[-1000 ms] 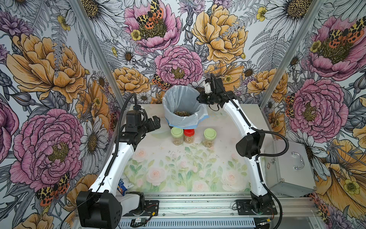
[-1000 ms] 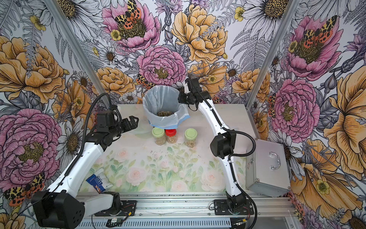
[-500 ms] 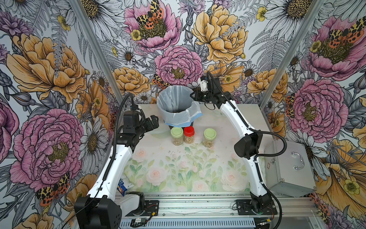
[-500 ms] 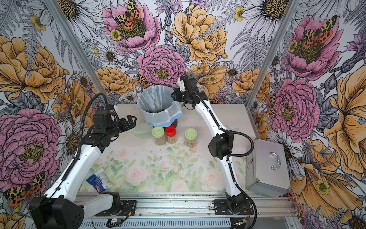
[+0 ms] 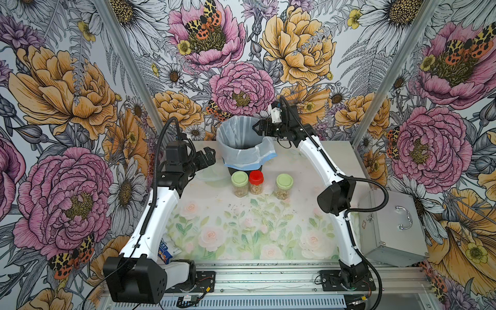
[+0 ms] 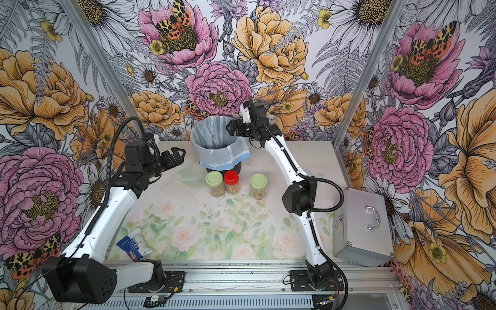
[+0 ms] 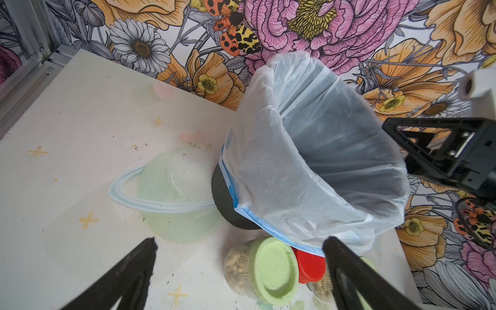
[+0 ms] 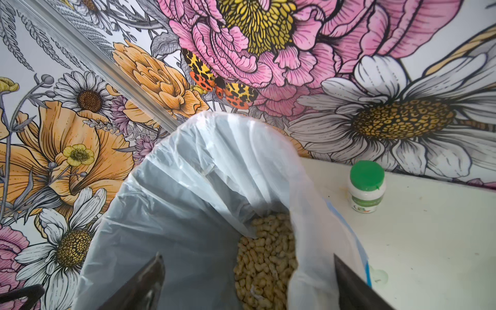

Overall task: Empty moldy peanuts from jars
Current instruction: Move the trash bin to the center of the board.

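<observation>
Hanging at the bin point(image 5: 243, 158) rim, upper centre, right fingers point(image 8: 149, 281) are standing apart; left fingers point(image 7: 126, 276) are gaping too

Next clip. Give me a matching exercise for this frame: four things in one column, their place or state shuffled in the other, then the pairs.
1 red-lidded jar
2 right gripper
3 metal case
4 white bottle

A open, over the bin's rim
B upright on the table, green cap on
C between the green-lidded jars
D beside the table, handle up

Pairs: 1-C, 2-A, 3-D, 4-B
</observation>
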`<state>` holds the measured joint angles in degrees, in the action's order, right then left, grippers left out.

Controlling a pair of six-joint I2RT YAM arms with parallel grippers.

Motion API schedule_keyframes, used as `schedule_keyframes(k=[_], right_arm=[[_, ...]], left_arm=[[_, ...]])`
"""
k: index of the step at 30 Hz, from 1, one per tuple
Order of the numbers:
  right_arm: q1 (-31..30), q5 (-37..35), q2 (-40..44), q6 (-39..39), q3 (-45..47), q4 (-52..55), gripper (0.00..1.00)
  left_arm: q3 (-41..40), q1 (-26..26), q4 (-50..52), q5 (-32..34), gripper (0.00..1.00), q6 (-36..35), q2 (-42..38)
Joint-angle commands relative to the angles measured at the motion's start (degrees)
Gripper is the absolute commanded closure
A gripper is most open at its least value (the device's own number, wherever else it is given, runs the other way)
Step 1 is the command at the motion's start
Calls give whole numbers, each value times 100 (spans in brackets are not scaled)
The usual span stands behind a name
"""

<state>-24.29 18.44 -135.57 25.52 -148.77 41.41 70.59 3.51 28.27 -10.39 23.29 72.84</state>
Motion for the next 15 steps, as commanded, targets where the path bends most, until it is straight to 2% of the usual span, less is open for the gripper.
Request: schedule_keyframes(k=[1,6,15], right_arm=[[-10,-387,321,-302,154,-190,0],[105,-678,529,-503,286,-201,0],[243,-1168,1118,-950,679,-296,0]], left_arm=[[465,3,233,-414,1,158,328],[1272,195,776,-396,2,164,955],[2905,596,2049,47,4,-98,2269]])
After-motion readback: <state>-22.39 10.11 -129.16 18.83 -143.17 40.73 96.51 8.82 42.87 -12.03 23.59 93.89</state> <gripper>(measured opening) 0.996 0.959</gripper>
